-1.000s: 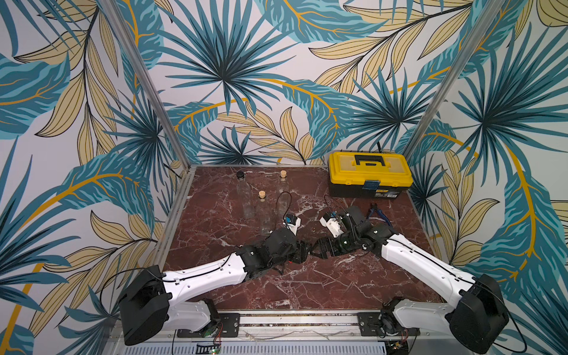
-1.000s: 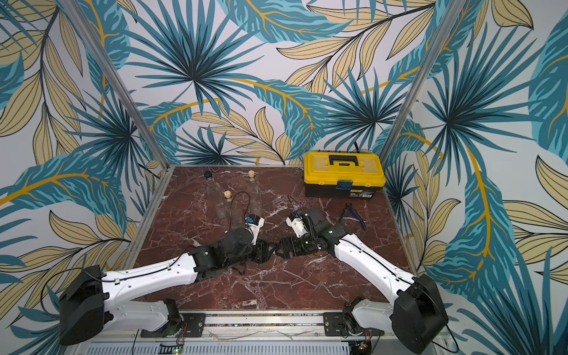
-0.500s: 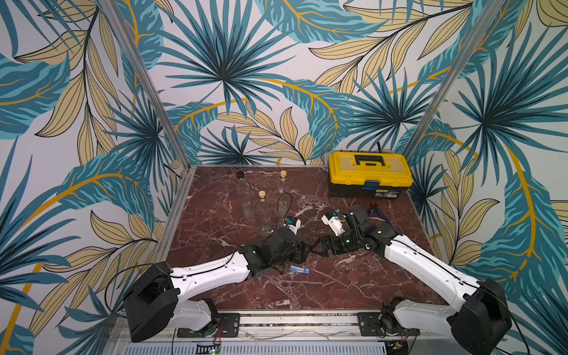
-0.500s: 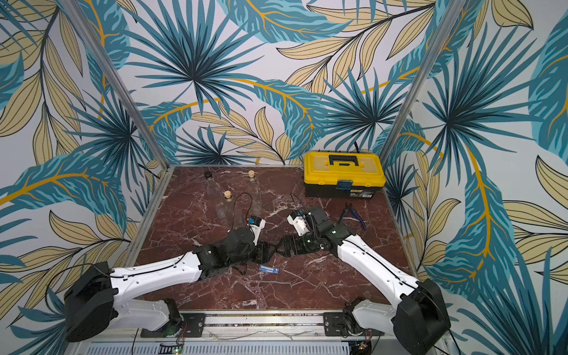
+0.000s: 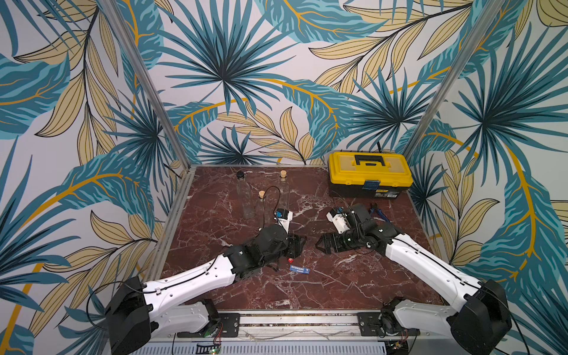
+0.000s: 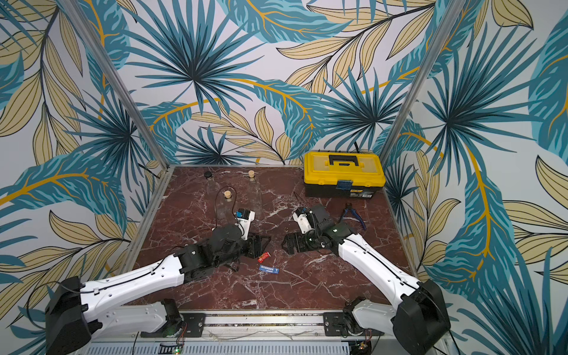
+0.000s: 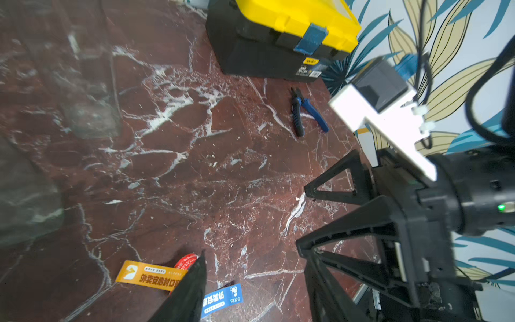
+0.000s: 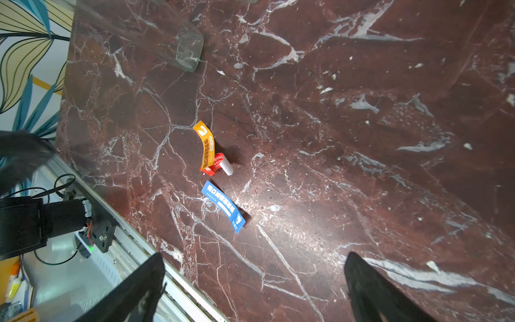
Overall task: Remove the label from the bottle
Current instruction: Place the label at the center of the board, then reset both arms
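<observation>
Three clear glass bottles stand at the back left in both top views: one with a black cap [image 5: 240,175] and two with corks [image 5: 283,174] [image 5: 261,194]; none shows a label. A blue label [image 5: 299,270] [image 8: 223,206] lies flat on the marble. Beside it lie an orange label [image 8: 207,147] and a curled red piece [image 8: 217,164]. My left gripper [image 5: 300,246] hovers just behind these strips, part open, with the blue label's end showing on the table between its fingers. Facing it, my right gripper [image 5: 319,244] [image 8: 255,259] stands wide open and empty.
A yellow toolbox [image 5: 368,172] sits at the back right, with blue-handled pliers [image 5: 379,213] in front of it. The metal frame rail [image 5: 292,319] runs along the table's front edge. A bottle base [image 8: 184,47] shows in the right wrist view.
The two grippers were tip to tip a second ago and have drawn apart. The blue label, unseen then, now lies on the table in front of them.
</observation>
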You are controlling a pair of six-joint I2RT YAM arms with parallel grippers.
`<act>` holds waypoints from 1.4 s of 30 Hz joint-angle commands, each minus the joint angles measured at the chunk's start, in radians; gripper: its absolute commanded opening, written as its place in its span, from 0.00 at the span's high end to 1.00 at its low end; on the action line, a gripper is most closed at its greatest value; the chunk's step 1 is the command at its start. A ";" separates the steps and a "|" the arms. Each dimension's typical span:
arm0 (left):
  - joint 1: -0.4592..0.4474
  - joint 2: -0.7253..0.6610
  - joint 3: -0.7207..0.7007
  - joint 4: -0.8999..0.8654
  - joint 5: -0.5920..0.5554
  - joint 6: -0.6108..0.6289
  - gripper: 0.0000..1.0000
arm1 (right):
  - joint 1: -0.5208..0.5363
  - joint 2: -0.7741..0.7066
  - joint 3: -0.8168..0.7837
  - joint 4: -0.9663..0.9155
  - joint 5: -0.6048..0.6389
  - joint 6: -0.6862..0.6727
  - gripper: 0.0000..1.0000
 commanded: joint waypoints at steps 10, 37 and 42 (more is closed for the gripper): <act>0.008 -0.276 0.142 -0.465 -0.414 -0.092 0.42 | -0.034 -0.015 0.065 -0.023 0.164 -0.006 0.01; 0.600 -0.120 0.041 -0.218 -0.292 0.165 0.39 | -0.114 -0.009 0.094 0.023 0.270 -0.018 0.00; 0.684 -0.035 0.029 -0.156 -0.250 0.211 0.38 | -0.134 0.009 0.108 0.050 0.317 -0.021 0.01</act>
